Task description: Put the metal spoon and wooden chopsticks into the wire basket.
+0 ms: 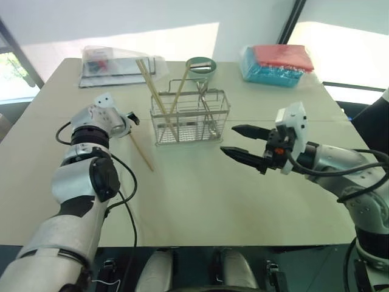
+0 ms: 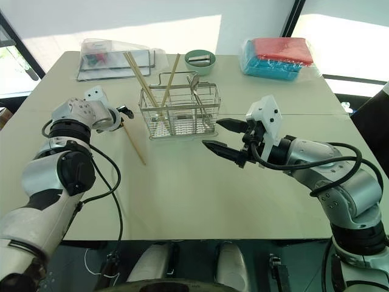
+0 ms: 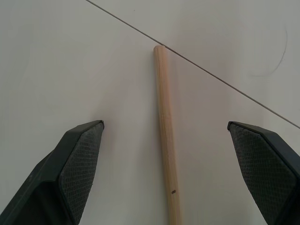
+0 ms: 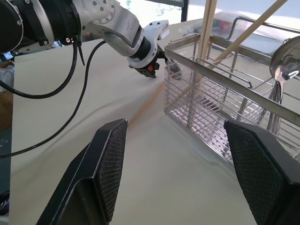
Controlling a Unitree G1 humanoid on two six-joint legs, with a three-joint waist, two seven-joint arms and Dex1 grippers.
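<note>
The wire basket point(image 1: 190, 118) stands mid-table. Wooden chopsticks point(image 1: 159, 97) lean inside it, and the metal spoon point(image 2: 193, 82) stands in its right part, bowl up point(image 4: 283, 65). One more chopstick point(image 1: 141, 152) lies flat on the table left of the basket. My left gripper point(image 3: 165, 123) hangs open just above that chopstick's far end, one finger on each side of the stick point(image 3: 164, 140), not touching it. My right gripper point(image 1: 228, 139) is open and empty, level, right of the basket and pointing toward it.
A green bowl point(image 1: 200, 65) sits behind the basket. A clear plastic bag point(image 1: 118, 64) lies at the back left, and a blue and red packet point(image 1: 276, 64) at the back right. A seam point(image 3: 225, 84) crosses the tabletop.
</note>
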